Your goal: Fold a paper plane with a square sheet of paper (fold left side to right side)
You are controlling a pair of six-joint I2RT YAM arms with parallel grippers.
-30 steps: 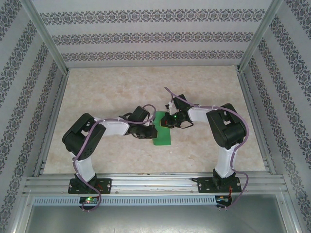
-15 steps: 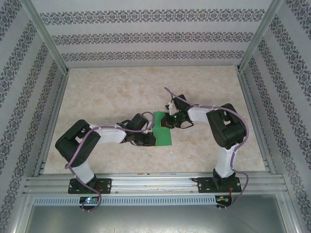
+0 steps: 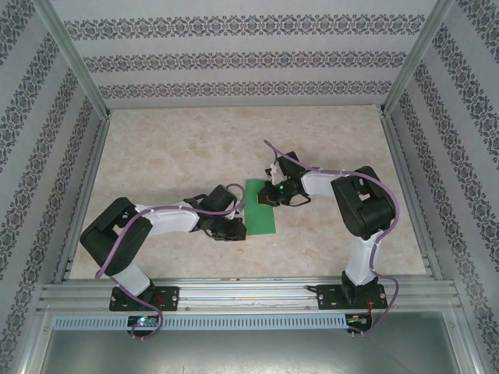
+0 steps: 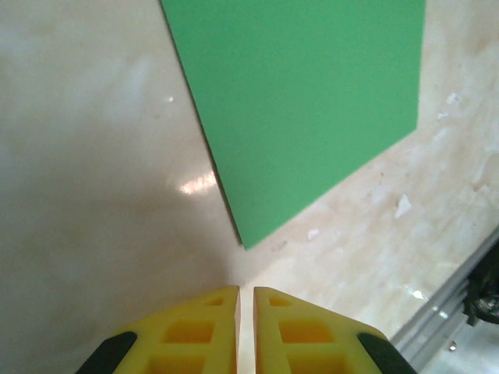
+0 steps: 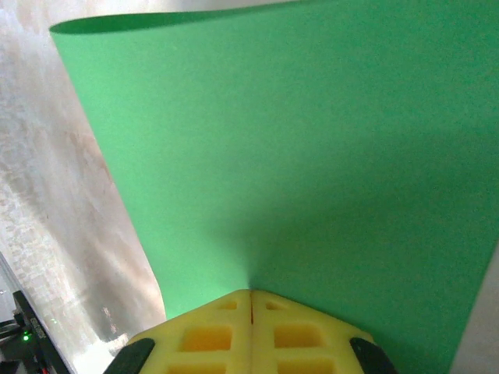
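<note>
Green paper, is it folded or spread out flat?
Folded, it seems: from above the green paper is a narrow rectangle, not a square, with the right gripper shut on top of it.

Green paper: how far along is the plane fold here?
Done: the paper lies as a narrow rectangle, so the side-to-side fold looks made. In hand: the shut right gripper sits on it; the slightly open left gripper is just off its corner. Left: no nose or wing folds yet.

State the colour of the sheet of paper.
The sheet of paper is plain bright green; the left wrist view shows it best.
</note>
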